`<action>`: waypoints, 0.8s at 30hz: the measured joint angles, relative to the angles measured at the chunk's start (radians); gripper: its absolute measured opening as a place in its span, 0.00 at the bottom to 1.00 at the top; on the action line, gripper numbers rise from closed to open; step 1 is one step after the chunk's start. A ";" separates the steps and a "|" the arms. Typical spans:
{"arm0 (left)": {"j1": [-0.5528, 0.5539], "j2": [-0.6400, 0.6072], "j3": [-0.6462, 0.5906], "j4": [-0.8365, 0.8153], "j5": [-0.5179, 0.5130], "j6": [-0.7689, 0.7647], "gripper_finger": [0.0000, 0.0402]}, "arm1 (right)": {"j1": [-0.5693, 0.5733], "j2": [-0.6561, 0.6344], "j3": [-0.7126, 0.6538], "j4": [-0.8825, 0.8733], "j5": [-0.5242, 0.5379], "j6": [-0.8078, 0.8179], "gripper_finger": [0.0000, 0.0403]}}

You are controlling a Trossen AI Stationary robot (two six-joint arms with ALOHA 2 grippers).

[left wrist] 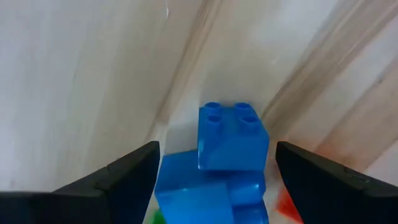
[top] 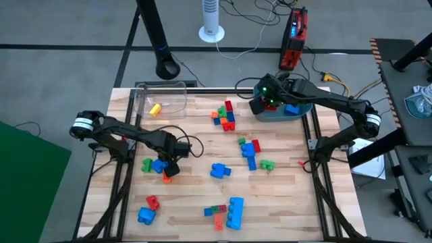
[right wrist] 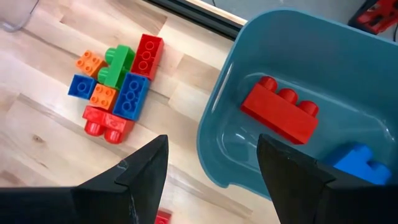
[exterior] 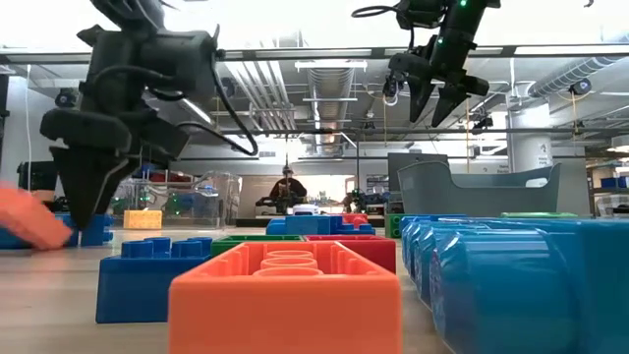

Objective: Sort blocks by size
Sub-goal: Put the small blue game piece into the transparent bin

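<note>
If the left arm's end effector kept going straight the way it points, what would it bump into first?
Most likely the blue block sitting between the open fingers of the left end effector, with the wooden table right beneath; exact depth is unclear.

Left gripper (top: 166, 164) is down at the table, fingers spread wide around a blue block (left wrist: 231, 138), orange and green bricks crowding in just beside it. Over the teal tub (top: 287, 112) the right gripper (top: 260, 102) hangs open, clear air beneath. Bare wood (top: 192, 182) lies between the scattered clusters.
</note>
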 joint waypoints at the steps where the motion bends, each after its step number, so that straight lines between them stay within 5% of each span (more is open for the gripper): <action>1: 0.000 0.000 -0.010 0.015 0.000 0.000 0.77 | 0.000 0.000 0.000 0.001 0.000 0.002 0.58; 13: 0.000 0.000 -0.031 0.089 -0.006 0.015 0.73 | 0.000 0.000 0.000 0.007 0.000 0.016 0.58; 24: 0.000 0.000 -0.030 0.102 -0.010 0.026 0.37 | 0.000 0.000 0.000 0.007 0.000 0.015 0.58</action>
